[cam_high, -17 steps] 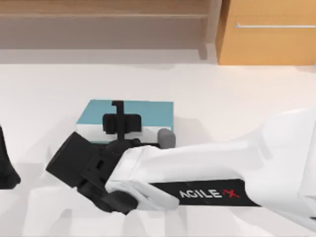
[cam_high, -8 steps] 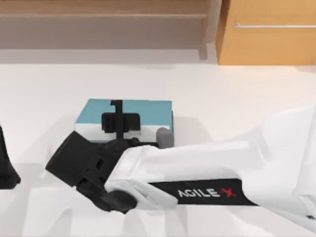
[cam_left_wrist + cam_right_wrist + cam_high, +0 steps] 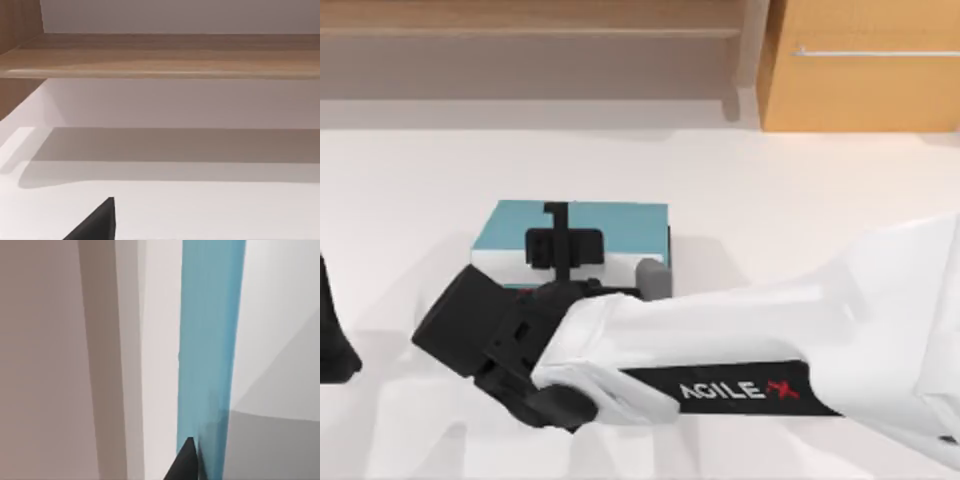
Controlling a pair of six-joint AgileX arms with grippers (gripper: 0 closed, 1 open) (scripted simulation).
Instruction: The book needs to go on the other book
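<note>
Barely shifted since a second ago, right gripper [image 3: 558, 222] over the book [image 3: 620, 225], fingers probably pinching it, left gripper [image 3: 332, 340] parked at counter's [image 3: 800, 200] left edge, finger state unclear.

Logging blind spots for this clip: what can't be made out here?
- Black book: under the flat light blue-teal book in the top view, barely any of it visible.
- Right gripper: in the top view, its lower finger is out of sight.
- Left gripper: cut off by the top view's left edge.
</note>
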